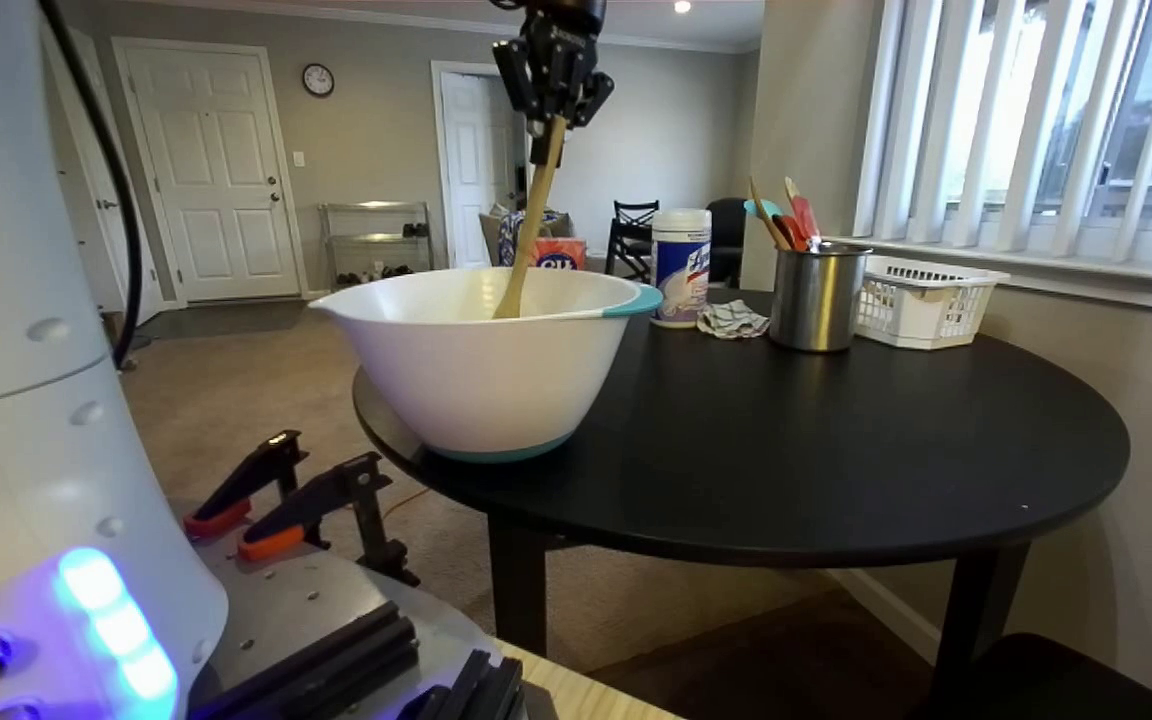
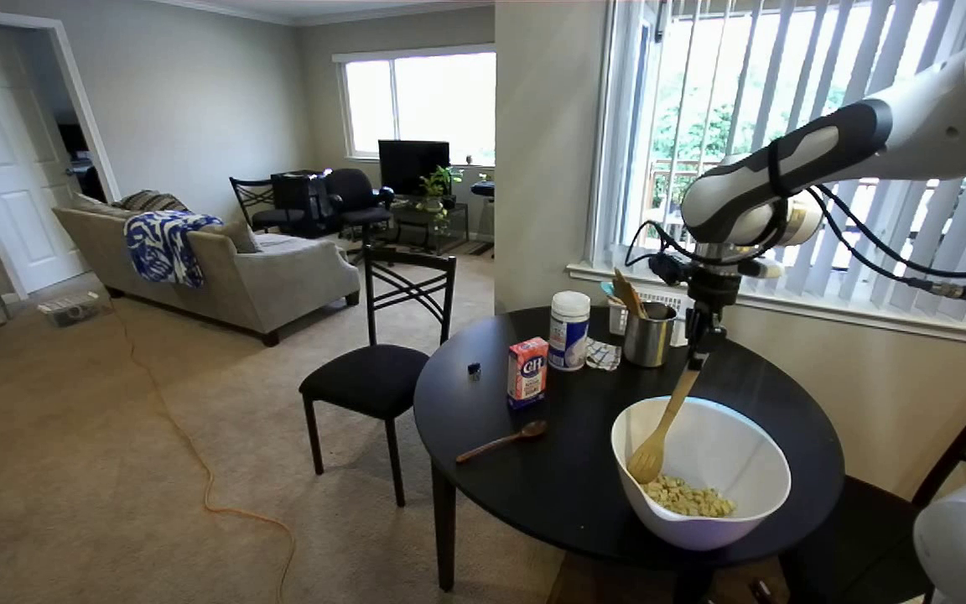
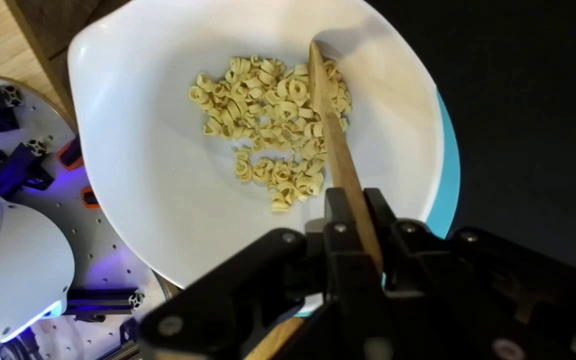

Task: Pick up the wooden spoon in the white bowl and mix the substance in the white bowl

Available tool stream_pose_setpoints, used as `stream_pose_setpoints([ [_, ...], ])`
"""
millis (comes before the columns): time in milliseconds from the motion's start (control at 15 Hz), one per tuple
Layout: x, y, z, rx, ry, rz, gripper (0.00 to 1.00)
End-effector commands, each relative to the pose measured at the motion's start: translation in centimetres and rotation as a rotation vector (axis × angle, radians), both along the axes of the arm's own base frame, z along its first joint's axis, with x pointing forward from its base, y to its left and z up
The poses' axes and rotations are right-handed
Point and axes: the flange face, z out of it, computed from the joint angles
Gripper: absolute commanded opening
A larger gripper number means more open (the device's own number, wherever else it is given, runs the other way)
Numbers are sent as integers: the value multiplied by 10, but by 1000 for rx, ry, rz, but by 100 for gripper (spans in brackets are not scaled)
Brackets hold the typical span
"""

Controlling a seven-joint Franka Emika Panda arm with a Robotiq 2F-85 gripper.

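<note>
In an exterior view, the end effector (image 1: 549, 138) had the wooden spoon (image 1: 532, 225) clamped high on its handle, presumably leaving length for stirring! In an exterior view, the white mixing bowl (image 2: 734, 453) sat by the near edge of the tabletop (image 2: 571, 470), likely for reach, the spoon's head inside. Wrist view: the spoon slanted over curly pasta (image 3: 288, 107), apparently set to mix!

Beige-grey walls (image 2: 215, 101), tan carpet (image 2: 89, 478), a pale sofa (image 2: 252, 289), a bright window (image 2: 703, 84) behind vertical blinds (image 1: 1036, 130)
</note>
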Motion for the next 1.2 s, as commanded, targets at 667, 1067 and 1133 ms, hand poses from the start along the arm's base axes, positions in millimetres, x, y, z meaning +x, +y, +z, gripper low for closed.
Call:
stream_pose_setpoints([
  [667,-18,-71,-16,-267,72,-14,3],
  [1067,-22,-76,-20,-283,135,63,3],
  [1133,-22,-76,-19,-278,143,77,3],
])
